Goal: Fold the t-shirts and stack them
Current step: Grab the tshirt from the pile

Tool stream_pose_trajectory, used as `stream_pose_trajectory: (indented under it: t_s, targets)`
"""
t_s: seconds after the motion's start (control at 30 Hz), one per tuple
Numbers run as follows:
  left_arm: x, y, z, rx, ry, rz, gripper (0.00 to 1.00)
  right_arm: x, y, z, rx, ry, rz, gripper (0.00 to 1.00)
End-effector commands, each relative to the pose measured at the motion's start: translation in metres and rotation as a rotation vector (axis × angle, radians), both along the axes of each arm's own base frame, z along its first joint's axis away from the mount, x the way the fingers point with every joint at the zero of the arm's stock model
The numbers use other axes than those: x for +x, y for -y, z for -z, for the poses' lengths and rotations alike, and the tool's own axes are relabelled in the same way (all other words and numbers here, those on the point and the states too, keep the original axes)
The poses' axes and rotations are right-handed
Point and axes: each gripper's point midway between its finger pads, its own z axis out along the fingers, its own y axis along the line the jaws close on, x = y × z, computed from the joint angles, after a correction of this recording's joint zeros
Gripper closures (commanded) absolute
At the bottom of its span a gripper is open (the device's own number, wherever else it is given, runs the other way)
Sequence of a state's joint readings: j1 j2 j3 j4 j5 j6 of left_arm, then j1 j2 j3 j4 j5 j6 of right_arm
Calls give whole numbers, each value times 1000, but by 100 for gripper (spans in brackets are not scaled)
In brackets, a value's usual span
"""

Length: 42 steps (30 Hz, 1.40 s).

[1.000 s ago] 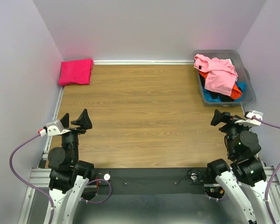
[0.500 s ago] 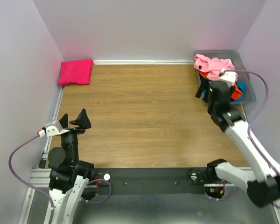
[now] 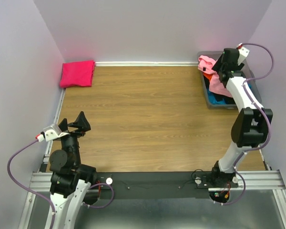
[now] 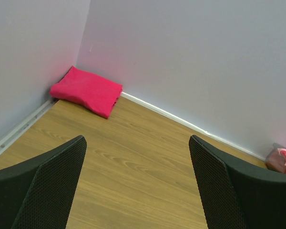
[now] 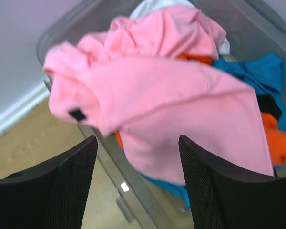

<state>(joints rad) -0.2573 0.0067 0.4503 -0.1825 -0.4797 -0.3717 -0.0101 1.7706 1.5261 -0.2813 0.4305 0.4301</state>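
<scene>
The step in hand looks like fetching the next shirt. At the upper right of the overhead view, the right gripper (image 5: 137,143) hangs over a grey translucent plastic bin (image 5: 66,27). Its fingers are apart with nothing between them. Just beneath it a crumpled light pink cotton t-shirt (image 5: 171,95) tops the heap and spills over the bin's left wall. It covers an orange shirt (image 5: 276,143) and a blue shirt (image 5: 257,71).

A folded hot-pink t-shirt (image 3: 77,73) lies in the upper left corner of the wood-grain table (image 3: 143,109). The left gripper (image 4: 137,143) waits at the lower left, jaws wide and empty.

The next move probably calls for dropping onto a raised fold of the pink cloth, pinching only that layer, and lifting it clear of the shirts below.
</scene>
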Motion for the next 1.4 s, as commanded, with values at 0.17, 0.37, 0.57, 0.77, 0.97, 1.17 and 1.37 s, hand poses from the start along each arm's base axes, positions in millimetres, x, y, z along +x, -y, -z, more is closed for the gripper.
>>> stream_pose_trajectory:
  t_s: [0.17,0.37,0.57,0.77,0.97,1.17,1.37]
  targets:
    - [-27,-20,-19,-84,110,-70,5,59,24,11,113,65,20,27]
    - [-26,-19,-18,-87,104,-70,6,79,22,33,110,32,-21,38]
    - [-25,-19,-17,-89,98,-71,6,93,15,23,67,42,-117,78]
    - [-24,-18,-17,-84,96,-66,6,85,-6,-15,43,86,-258,99]
    - [-23,-15,-17,-74,97,-53,6,57,-58,-93,-82,183,-466,99]
    - [-21,-10,-21,-44,106,-27,6,11,-158,-178,-113,355,-757,99]
    - [-14,0,-29,-1,91,20,5,-56,-290,-182,107,375,-1080,99]
